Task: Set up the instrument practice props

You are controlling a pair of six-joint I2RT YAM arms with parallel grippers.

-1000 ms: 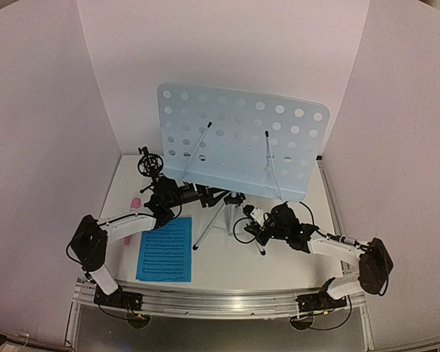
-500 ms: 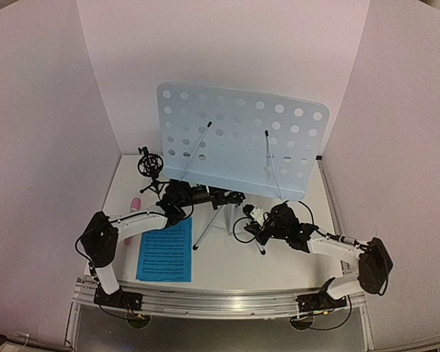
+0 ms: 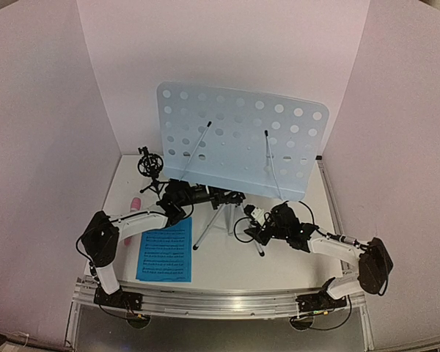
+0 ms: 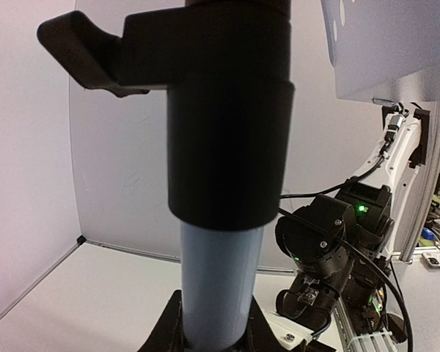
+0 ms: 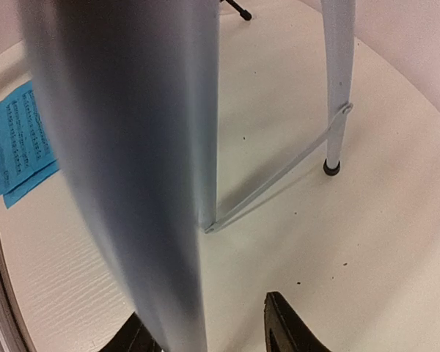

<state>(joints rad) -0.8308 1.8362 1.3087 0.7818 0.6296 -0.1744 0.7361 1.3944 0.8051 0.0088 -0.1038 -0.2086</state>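
Observation:
The pale-blue perforated music stand (image 3: 238, 143) stands upright on its silver tripod (image 3: 214, 222) mid-table. My left gripper (image 3: 221, 198) is shut on the tripod's centre pole (image 4: 218, 282), just under its black collar (image 4: 227, 125); a black finger (image 4: 268, 326) presses on each side. My right gripper (image 3: 251, 233) is open around the tripod's right leg (image 5: 132, 147), which lies against the left finger with a gap to the right finger (image 5: 286, 326). Blue sheet-music pages (image 3: 165, 249) lie flat at front left. The pink microphone (image 3: 132, 213) lies beside my left arm. The small black mic holder (image 3: 150, 167) stands at back left.
White walls enclose the table on three sides. Another tripod leg (image 5: 337, 88) and its thin brace stand just beyond my right gripper. The sheet music (image 5: 18, 139) shows at that view's left edge. My right arm (image 4: 330, 249) sits close behind the pole.
My left gripper has reached rightward from just left of the stand's centre pole and shut on it. The right arm has stayed by the tripod leg.

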